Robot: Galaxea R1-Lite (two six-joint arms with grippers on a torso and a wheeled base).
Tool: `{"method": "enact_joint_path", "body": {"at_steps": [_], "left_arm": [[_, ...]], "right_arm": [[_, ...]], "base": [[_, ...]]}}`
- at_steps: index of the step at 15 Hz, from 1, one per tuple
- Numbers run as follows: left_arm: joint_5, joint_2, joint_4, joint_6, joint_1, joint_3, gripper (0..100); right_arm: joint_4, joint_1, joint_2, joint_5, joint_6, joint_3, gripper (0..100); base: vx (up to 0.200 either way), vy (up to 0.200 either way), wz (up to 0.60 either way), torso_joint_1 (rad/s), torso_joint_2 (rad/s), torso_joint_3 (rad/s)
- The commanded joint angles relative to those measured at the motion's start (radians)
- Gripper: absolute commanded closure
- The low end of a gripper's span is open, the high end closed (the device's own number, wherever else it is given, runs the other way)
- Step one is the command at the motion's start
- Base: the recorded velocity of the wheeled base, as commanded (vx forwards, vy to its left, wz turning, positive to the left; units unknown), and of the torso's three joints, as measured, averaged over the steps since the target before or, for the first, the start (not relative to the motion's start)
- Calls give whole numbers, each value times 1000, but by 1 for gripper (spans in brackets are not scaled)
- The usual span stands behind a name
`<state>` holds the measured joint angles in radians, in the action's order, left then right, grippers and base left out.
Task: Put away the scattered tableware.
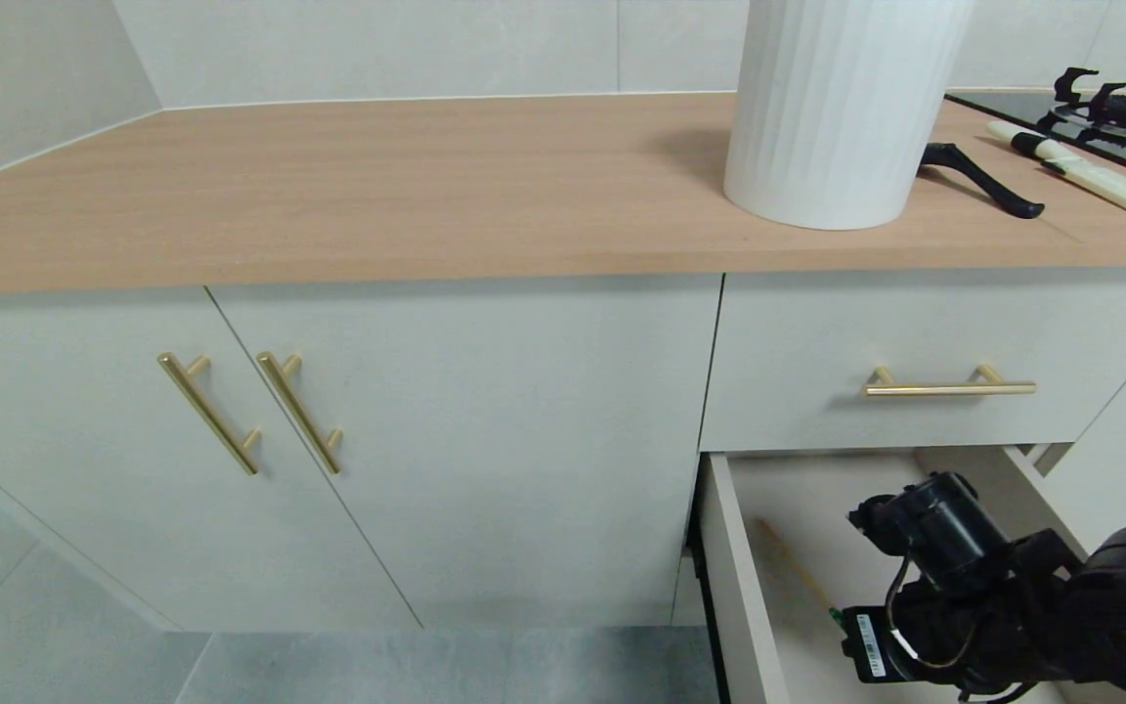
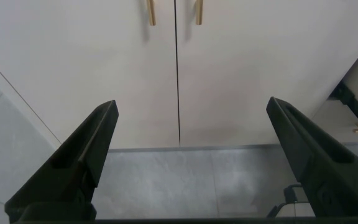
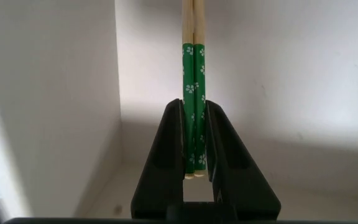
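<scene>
In the open drawer [image 1: 737, 577], the right gripper's [image 3: 194, 107] fingers clamp a pair of green-ended chopsticks [image 3: 193, 62]. The left gripper's [image 2: 191, 106] fingers gape wide before the cabinet doors [image 2: 104, 62].

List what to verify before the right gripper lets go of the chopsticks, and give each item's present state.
1. Chopsticks clamped between the fingers of the right gripper: ok.
2. Lower drawer pulled open: ok.
3. Chopsticks inside the drawer's walls: ok, they point along its pale floor.
4. Chopstick tips resting on the drawer floor: cannot tell.
5. Left gripper out of the way: ok, it is open and faces the cabinet doors.
6. Countertop cleared of tableware: not ok, a cream utensil and a black-handled utensil lie on it.
</scene>
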<state>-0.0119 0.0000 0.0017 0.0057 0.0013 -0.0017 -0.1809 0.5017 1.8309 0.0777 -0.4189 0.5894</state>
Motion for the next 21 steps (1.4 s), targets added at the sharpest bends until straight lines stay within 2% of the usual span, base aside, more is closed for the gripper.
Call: {"method": "enact_joint_path", "body": {"at_steps": [1, 2, 4, 6, 17, 18, 21], "left_arm": [[0, 2, 0, 0, 0, 0, 0], [0, 2, 0, 0, 0, 0, 0], [0, 2, 0, 0, 0, 0, 0], [0, 2, 0, 0, 0, 0, 0], [0, 2, 0, 0, 0, 0, 0], [0, 2, 0, 0, 0, 0, 0], [0, 2, 0, 0, 0, 0, 0]], "right_arm": [[-75, 1, 114, 19, 2, -36, 100], [-103, 1, 136, 28, 2, -45, 100], [-243, 1, 220, 76, 3, -82, 100], [-305, 1, 254, 83, 6, -102, 100], [-322, 1, 251, 85, 5, -106, 100], [-321, 1, 251, 85, 5, -106, 0], [-322, 1, 232, 83, 3, -108, 0]], "base": [[0, 0, 0, 0, 0, 0], [0, 0, 0, 0, 0, 0], [0, 0, 0, 0, 0, 0], [0, 0, 0, 0, 0, 0], [0, 0, 0, 0, 0, 0], [0, 0, 0, 0, 0, 0], [0, 0, 0, 0, 0, 0]]}}
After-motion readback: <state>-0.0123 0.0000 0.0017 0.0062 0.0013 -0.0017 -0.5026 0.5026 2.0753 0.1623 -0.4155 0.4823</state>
